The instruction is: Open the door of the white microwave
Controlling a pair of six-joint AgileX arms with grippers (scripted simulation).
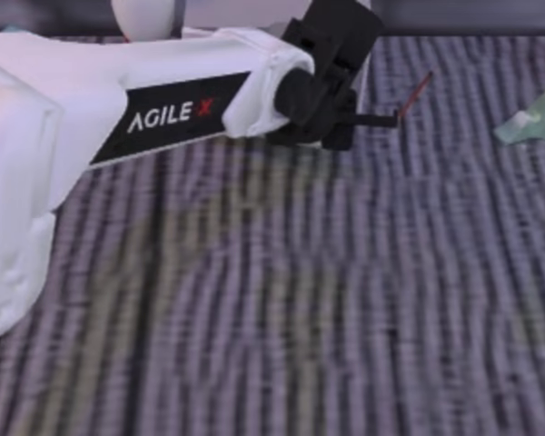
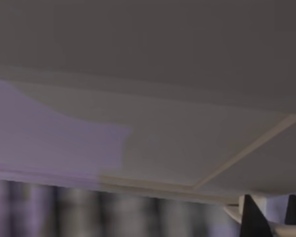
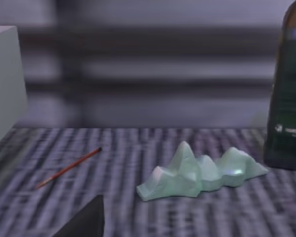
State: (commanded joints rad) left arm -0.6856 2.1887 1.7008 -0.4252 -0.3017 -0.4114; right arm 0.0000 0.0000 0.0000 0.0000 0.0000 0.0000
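The white microwave (image 3: 4, 84) shows as a white box side in the right wrist view; in the top view my left arm hides most of it at the far edge. The door (image 2: 153, 138), a pale panel with a raised frame line, fills the left wrist view at close range. My left gripper (image 1: 345, 104) (image 2: 274, 219) reaches to the far middle of the table, its two dark fingertips (image 2: 250, 217) shut on the white handle (image 2: 286, 231) at the door's edge. I cannot tell how far the door stands ajar. My right gripper (image 3: 91, 222) stays idle near the table.
A thin red-brown pencil (image 1: 416, 95) (image 3: 69, 168) lies right of my left gripper. A pale green jagged object (image 1: 531, 120) (image 3: 202, 173) sits at the far right. A dark green bottle (image 3: 288, 89) stands beside it. A white round shape (image 1: 145, 18) shows at the far edge.
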